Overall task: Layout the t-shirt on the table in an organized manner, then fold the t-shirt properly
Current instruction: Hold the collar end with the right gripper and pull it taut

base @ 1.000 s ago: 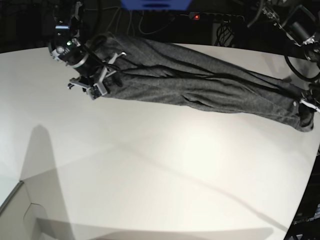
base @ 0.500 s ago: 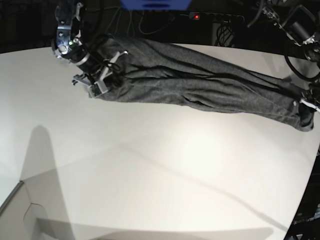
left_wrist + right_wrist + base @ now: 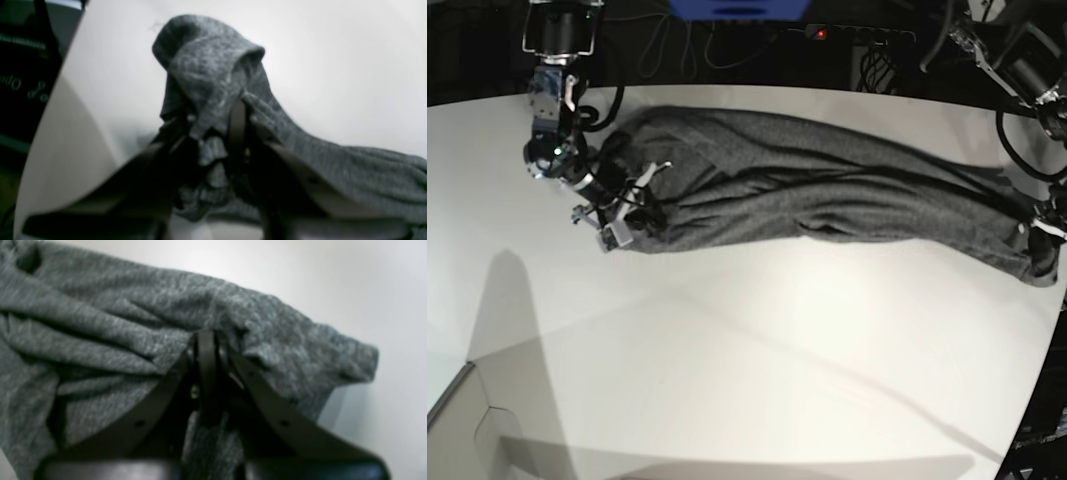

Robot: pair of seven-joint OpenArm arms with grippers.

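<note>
Both grippers, right (image 3: 632, 215) and left (image 3: 1039, 228), pinch opposite ends of the bunched heather dark-grey knit t-shirt (image 3: 827, 195) across the frame's top on the smooth white table (image 3: 757, 370): spreading unfinished, folding not begun.

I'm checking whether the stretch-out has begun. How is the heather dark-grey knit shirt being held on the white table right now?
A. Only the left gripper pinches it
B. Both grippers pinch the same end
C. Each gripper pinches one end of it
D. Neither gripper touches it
C: the heather dark-grey knit shirt is pinched by the right gripper at one end and the left gripper at the other, on the white table.
</note>
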